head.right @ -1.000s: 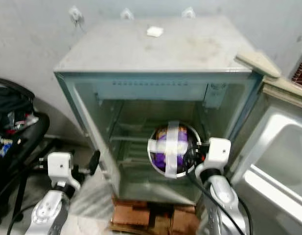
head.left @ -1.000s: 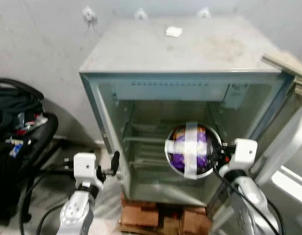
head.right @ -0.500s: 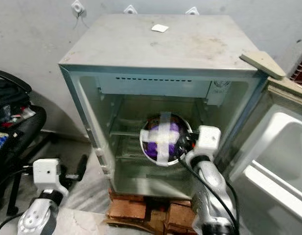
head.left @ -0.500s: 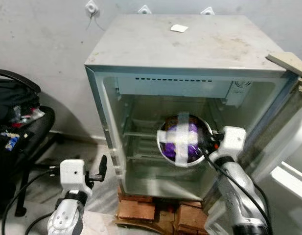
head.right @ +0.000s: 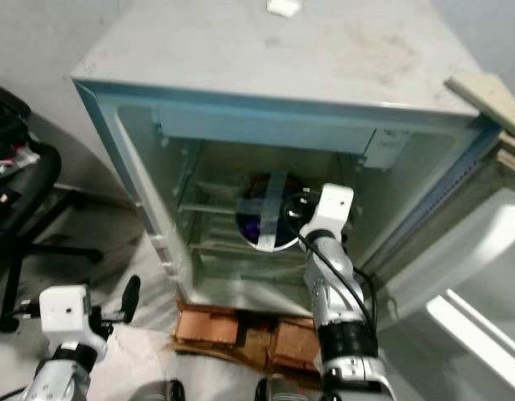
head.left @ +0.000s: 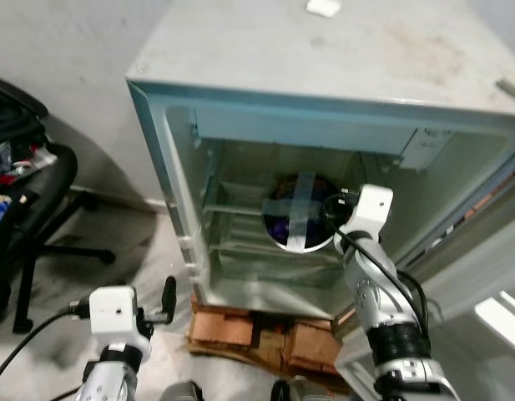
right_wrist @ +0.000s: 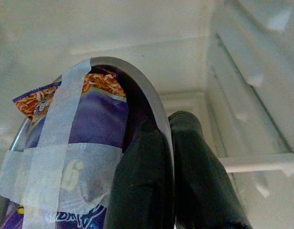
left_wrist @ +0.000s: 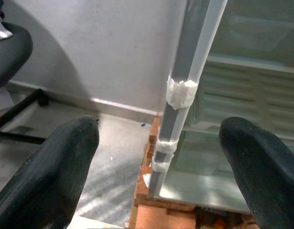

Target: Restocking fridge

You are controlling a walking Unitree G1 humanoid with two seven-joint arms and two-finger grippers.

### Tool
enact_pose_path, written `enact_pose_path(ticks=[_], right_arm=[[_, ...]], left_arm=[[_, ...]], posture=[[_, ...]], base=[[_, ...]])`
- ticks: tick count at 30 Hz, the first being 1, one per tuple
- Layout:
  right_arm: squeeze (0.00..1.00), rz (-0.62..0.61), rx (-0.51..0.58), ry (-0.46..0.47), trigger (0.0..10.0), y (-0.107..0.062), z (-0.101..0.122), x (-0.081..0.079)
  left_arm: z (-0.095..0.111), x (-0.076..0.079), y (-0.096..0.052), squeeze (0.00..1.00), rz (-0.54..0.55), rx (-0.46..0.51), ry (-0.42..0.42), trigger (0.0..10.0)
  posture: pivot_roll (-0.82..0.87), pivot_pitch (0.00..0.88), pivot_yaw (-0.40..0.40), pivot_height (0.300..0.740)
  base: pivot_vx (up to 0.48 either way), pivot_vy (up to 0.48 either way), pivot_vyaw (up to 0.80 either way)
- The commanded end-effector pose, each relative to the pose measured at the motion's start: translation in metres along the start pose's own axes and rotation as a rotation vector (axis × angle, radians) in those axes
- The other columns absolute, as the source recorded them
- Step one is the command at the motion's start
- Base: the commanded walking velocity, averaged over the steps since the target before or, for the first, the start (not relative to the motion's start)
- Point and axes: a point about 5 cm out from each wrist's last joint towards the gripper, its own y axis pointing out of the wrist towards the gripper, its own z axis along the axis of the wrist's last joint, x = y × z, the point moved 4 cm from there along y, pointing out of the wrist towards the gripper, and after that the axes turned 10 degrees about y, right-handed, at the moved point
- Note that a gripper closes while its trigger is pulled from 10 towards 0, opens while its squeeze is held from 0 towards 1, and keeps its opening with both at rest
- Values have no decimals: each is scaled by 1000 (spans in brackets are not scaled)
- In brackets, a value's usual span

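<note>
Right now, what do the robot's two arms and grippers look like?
Both arms are silver with black joint rings. Each wrist carries a boxy white camera housing fed by black cables. The left gripper and right gripper each have two long, rounded, matte black fingers.

1 fridge (head.left: pixel 240 75) is standing w/ its door open. 1 round bowl (head.left: pixel 299 212) is being held up inside it, holding 1 purple snack packet (right_wrist: pixel 89 129), w/ 2 tape strips (head.left: pixel 302 209) crossing over the top. 2 tools are showing: right tool (right_wrist: pixel 171 143) is pinching the bowl rim, left tool (left_wrist: pixel 161 157) is hanging w/ fingers spread apart. 1 small white piece (head.left: pixel 322 7) is lying on the fridge top. 1 black chair (head.left: pixel 32 180) is standing to the left. Bricks (head.left: pixel 257 334) are sitting under the fridge; exact no. can't be told.
</note>
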Motion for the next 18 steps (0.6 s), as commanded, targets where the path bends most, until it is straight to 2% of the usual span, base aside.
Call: enact_pose_path(ticks=[1, 8, 12, 15, 18], right_arm=[[0, -19, 46, 15, 10000, 5, 12, 3], [0, -98, 75, 66, 10000, 18, 23, 12], [0, -161, 43, 208, 10000, 31, 21, 11], [0, -173, 38, 253, 10000, 35, 23, 9], [0, -238, 21, 356, 10000, 40, 25, 10]], left_arm=[[-1, 0, -5, 0, 6, -13, 0, 10000], [2, 2, -6, 0, 0, -21, -2, 10000], [7, 1, -9, 0, 0, -22, -2, 10000], [7, 1, -12, 0, 3, -27, -3, 10000], [8, 2, -18, 0, 6, -36, -5, 10000]], posture=[[113, 233, -63, 740], [125, 245, -62, 740], [143, 270, -68, 740], [151, 282, -71, 740], [169, 310, -77, 740]], base=[[0, 0, 0], [0, 0, 0], [0, 0, 0], [0, 0, 0], [0, 0, 0]])
